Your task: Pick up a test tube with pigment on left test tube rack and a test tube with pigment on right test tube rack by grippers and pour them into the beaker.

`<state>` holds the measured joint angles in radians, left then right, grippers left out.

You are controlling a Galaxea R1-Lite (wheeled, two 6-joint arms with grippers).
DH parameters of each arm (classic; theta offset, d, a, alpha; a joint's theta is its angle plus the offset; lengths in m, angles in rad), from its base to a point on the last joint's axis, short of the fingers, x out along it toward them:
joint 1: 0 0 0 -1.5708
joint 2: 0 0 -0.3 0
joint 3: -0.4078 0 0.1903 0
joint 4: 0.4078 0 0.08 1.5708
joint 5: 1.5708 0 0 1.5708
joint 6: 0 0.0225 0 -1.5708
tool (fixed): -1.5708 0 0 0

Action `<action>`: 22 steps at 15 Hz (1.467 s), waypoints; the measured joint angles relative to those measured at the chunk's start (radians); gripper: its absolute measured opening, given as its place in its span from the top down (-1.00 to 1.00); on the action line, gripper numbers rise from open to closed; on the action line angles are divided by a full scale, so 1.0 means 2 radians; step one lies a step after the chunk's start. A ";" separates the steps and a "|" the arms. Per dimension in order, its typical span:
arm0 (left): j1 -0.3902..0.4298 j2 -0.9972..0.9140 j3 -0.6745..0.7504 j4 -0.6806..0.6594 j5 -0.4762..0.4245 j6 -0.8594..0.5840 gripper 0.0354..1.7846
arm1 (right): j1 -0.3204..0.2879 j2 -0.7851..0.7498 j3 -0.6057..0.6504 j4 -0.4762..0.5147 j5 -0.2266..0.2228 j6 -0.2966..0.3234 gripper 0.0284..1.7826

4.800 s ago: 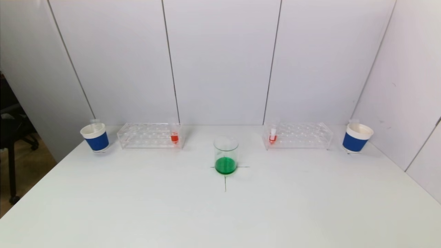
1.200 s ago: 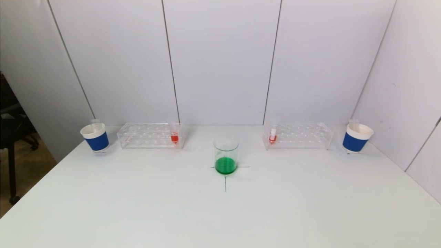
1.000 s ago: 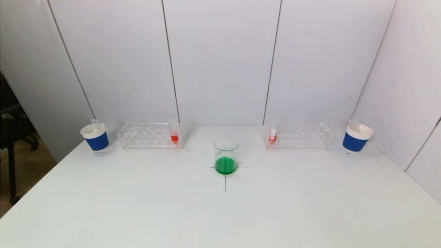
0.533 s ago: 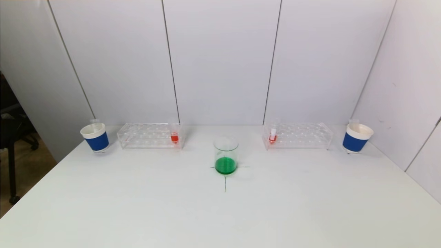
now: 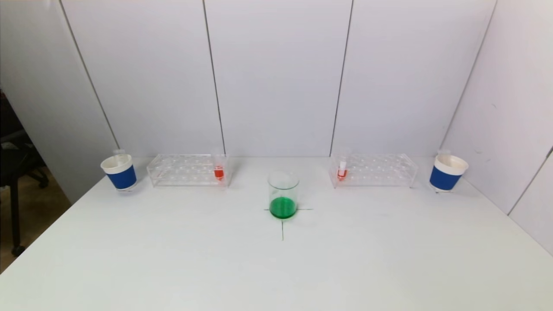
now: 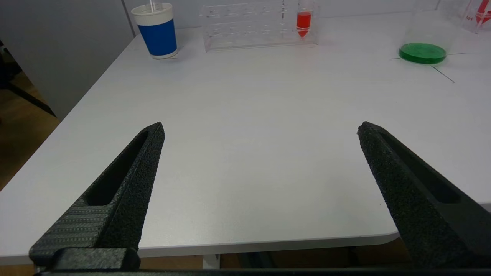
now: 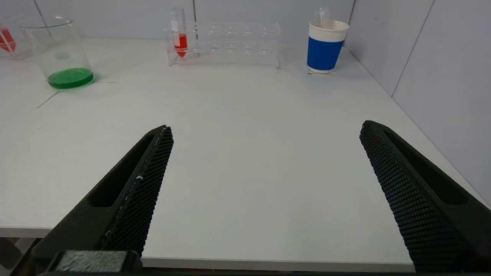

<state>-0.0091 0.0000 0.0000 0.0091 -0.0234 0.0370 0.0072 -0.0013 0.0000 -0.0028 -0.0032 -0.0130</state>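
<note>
Left test tube: standing upright in the end of the left test tube rack nearest the beaker, holding red pigment; lying far ahead of the left gripper's jaws, well apart from them.
Right test tube: standing upright in the end of the right test tube rack nearest the beaker, holding red pigment; sitting far ahead of the right gripper's jaws, nothing touching it.
Beaker: sitting on a crossed mark at the middle of the white surface, between the two racks and nearer the robot, holding green liquid at its bottom.
Left gripper: hovering low by the near edge of the surface on the left side, jaws standing wide with only bare surface showing between them; pointing forward toward the far racks.
Right gripper: hovering low by the near edge on the right side, jaws spread wide and holding nothing; pointing forward toward the right rack.
Left paper cup: standing at the outer end of the left rack, blue-banded, with a clear tube poking out.
Right paper cup: standing at the outer end of the right rack, near the side wall, also blue-banded.
</note>
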 joint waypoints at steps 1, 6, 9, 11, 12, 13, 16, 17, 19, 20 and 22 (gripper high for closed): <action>0.000 0.000 0.000 0.000 0.000 0.000 -0.98 | 0.000 0.000 0.000 0.000 0.000 0.000 -0.99; 0.000 0.000 0.000 0.000 0.000 0.000 -0.98 | 0.000 0.000 0.000 0.000 0.000 0.000 -0.99; 0.000 0.000 0.000 0.000 0.000 0.000 -0.98 | 0.000 0.000 0.000 0.000 0.000 0.000 -0.99; 0.000 0.000 0.000 0.000 0.000 0.000 -0.98 | 0.000 0.000 0.000 0.000 0.000 0.000 -0.99; 0.000 0.000 0.000 0.000 0.000 0.000 -0.98 | 0.000 0.000 0.000 0.000 0.000 0.000 -0.99; 0.000 0.000 0.000 0.000 0.000 0.000 -0.98 | 0.000 0.000 0.000 0.000 0.000 0.000 -0.99; 0.000 0.000 0.000 0.000 0.000 0.000 -0.98 | 0.000 0.000 0.000 0.000 0.000 0.000 -0.99; 0.000 0.000 0.000 0.000 0.000 0.000 -0.98 | 0.000 0.000 0.000 0.000 0.000 0.000 -0.99; 0.000 0.000 0.000 0.000 0.000 0.000 -0.98 | 0.000 0.000 0.000 0.000 0.000 0.000 -0.99; 0.000 0.000 0.000 0.000 0.000 0.000 -0.98 | 0.000 0.000 0.000 0.000 0.000 0.000 -0.99; 0.000 0.000 0.000 0.000 0.000 0.000 -0.98 | 0.000 0.000 0.000 0.000 0.000 0.000 -0.99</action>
<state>-0.0089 0.0000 0.0000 0.0091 -0.0230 0.0368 0.0072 -0.0013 0.0000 -0.0023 -0.0032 -0.0134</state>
